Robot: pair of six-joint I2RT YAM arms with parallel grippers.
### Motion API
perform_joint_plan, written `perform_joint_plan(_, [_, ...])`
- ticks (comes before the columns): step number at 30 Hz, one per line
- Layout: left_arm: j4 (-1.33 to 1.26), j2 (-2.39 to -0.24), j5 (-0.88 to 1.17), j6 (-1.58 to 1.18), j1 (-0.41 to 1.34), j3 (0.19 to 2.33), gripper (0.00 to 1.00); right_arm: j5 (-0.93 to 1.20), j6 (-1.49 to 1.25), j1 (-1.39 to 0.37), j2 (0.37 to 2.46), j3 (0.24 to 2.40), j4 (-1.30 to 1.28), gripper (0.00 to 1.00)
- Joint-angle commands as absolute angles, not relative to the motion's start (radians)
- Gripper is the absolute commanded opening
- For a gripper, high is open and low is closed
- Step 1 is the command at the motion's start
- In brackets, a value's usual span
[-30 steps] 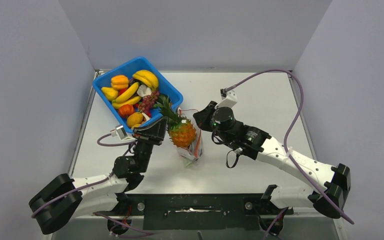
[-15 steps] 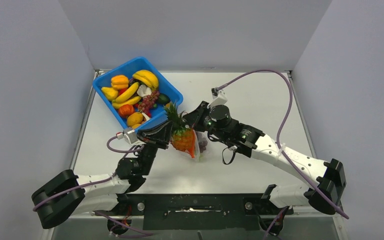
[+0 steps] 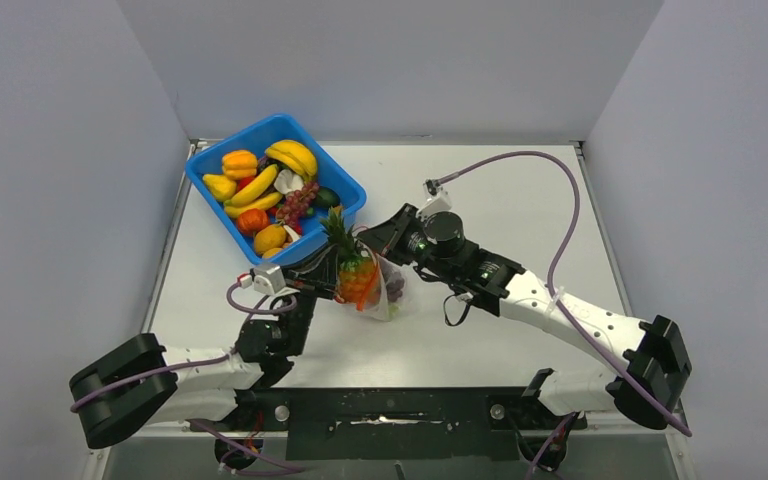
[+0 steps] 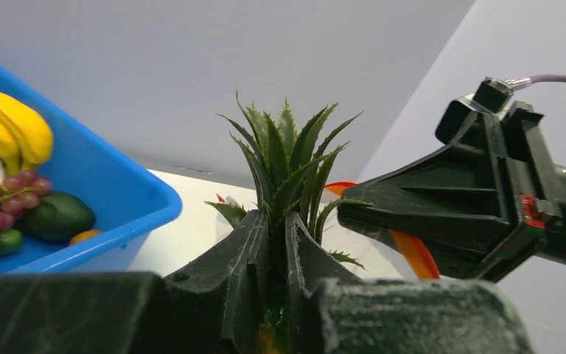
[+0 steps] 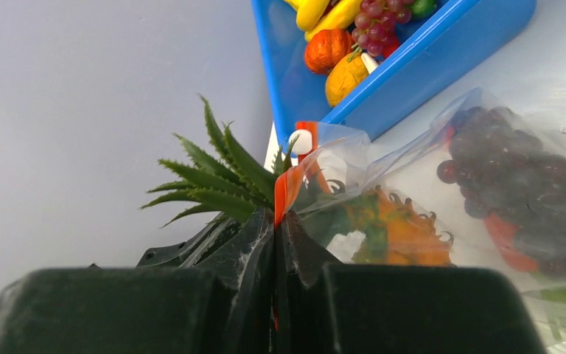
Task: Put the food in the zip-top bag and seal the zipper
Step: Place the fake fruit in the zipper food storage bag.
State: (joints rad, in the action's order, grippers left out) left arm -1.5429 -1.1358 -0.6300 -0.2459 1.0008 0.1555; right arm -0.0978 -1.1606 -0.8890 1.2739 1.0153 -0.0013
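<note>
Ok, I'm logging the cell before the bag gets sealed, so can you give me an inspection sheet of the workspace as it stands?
Surface: white table, no spills seen.
Job's things: pineapple body shows through the clear zip-top bag, crown sticking out; purple grapes inside the bag; zipper not sealed.
Clutter: blue bin holding bananas and other toy food.
Grippers: left gripper shut on the pineapple's crown base; right gripper shut on the zipper.
Cables: purple cable arcs over the table from the right wrist; shorter purple loop by the left wrist.
Surroundings: plain grey walls; nothing else seen.
</note>
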Motion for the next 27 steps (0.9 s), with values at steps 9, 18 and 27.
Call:
perform_joint_plan(9, [-0.870,-0.828,-0.526,-0.425,1.011,0.300,0.51,0.000,-1.288,-0.773,1.216,0.913,0.273,0.00])
perform_joint_plan(18, [-0.133,-0.541,-0.483,-0.695,1.008,0.426,0.61,0.056,-1.300,-0.681,1.164,0.842,0.322,0.00])
perform_joint_plan(27, [0.152,-0.692,-0.463,-0.801,0.980,0.563,0.27,0.070,-1.300,-0.671,1.152,0.829,0.330,0.00])
